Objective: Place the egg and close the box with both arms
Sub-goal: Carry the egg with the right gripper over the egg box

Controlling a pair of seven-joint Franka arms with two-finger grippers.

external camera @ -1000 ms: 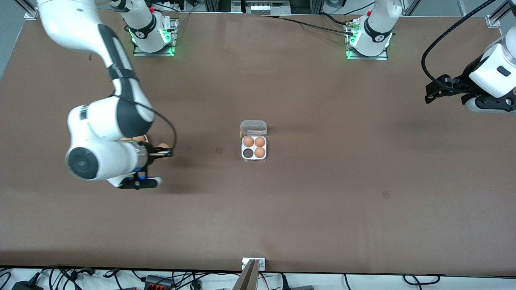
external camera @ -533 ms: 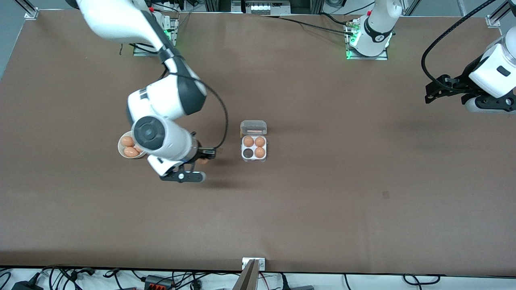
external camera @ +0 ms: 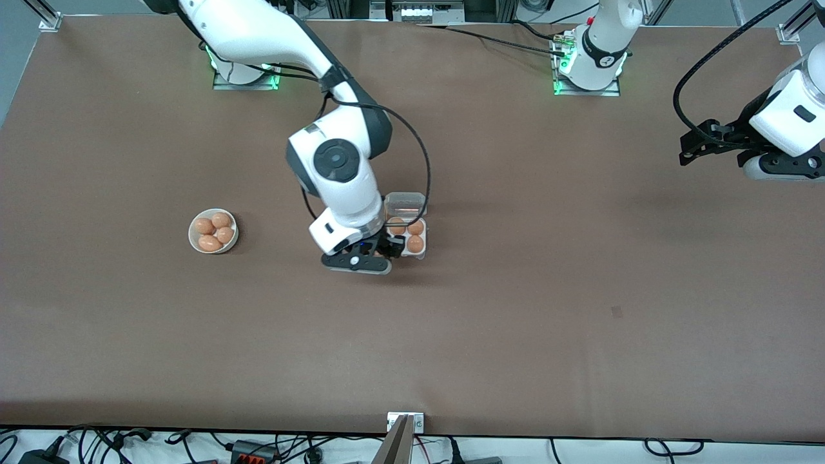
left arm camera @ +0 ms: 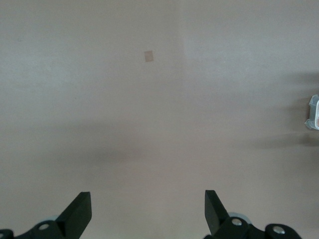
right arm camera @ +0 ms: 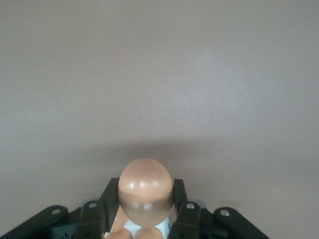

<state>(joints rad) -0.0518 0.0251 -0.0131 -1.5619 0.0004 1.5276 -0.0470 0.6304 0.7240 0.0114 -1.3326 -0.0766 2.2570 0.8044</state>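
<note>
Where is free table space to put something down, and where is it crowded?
Bare table lies between the bowl and the box, and from the box toward the left gripper, which waits open. Crowded at the box: the right gripper holds the egg over it.

— What did the work surface look like?
— A broad brown table (external camera: 515, 309) filled nearly the whole front view, its covering matte and plain, with one small darker patch (external camera: 617, 312) toward the left arm's end.

— And around its edges?
— Aluminium frame posts (external camera: 38, 13) stood at the top corners. A white strip (external camera: 580, 448) ran along the edge nearest the front camera, strewn with black cables (external camera: 97, 438). A small metal bracket (external camera: 405, 421) sat at the middle of that edge.

— How was it lit?
— Evenly from above, with soft shadows on the table. Green lights (external camera: 555, 87) glowed at two mounting plates (external camera: 245, 82) along the top.
</note>
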